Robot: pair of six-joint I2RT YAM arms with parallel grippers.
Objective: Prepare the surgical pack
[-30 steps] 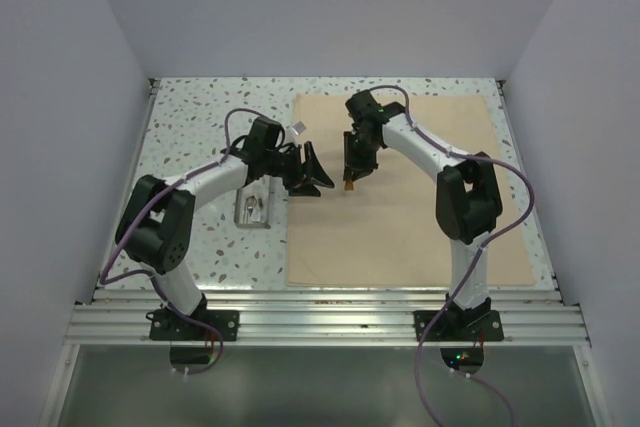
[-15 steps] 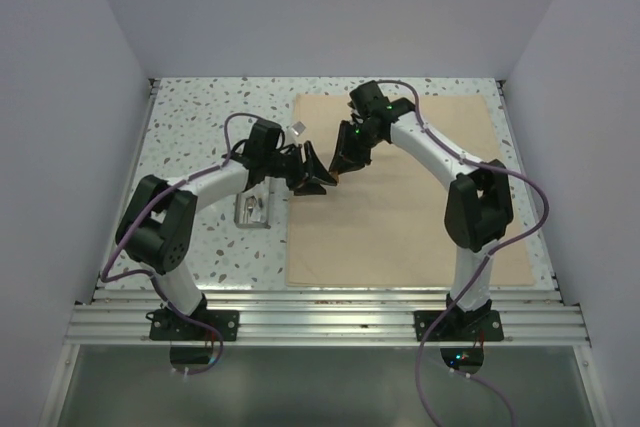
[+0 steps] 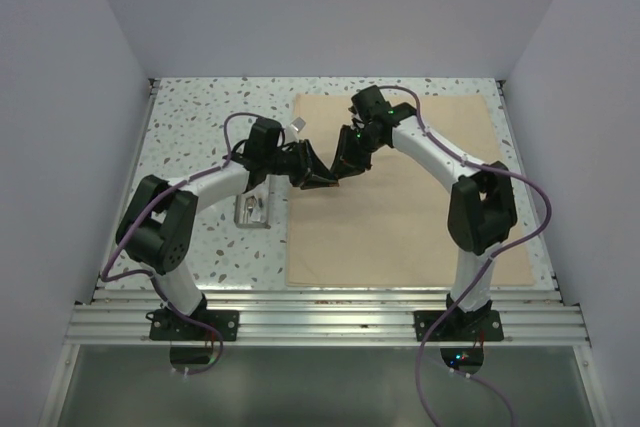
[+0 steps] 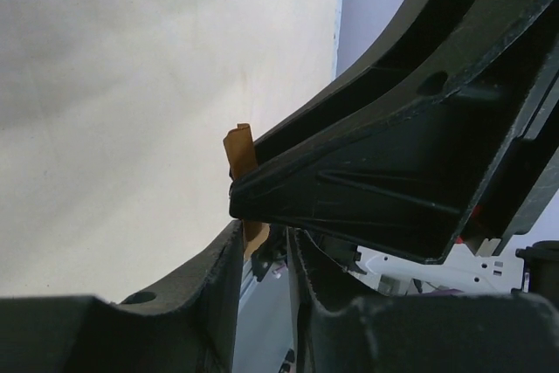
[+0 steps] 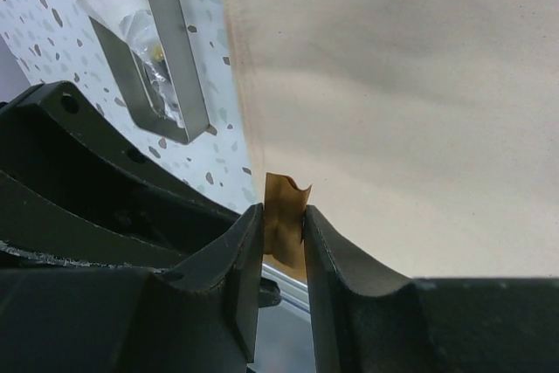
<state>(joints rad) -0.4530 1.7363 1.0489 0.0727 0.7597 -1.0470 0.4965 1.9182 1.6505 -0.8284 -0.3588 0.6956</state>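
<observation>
Orange-brown strip (image 5: 286, 196) in the right hand (image 5: 282, 213)

Tan cloth sheet (image 3: 400, 227) lies flat — grey metal tray (image 3: 252, 226) beside its left edge; amber strip (image 5: 284, 216) pinched upright.

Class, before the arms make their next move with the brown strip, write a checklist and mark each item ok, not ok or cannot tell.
1. Right gripper clamps the brown strip: ok.
2. Left gripper has a firm hold on the strip: cannot tell.
3. Both grippers meet above the tan cloth, near its left edge: ok.
4. Cloth lies flat on the table: ok.
5. Metal tray sits beside the cloth, off it: ok.
</observation>
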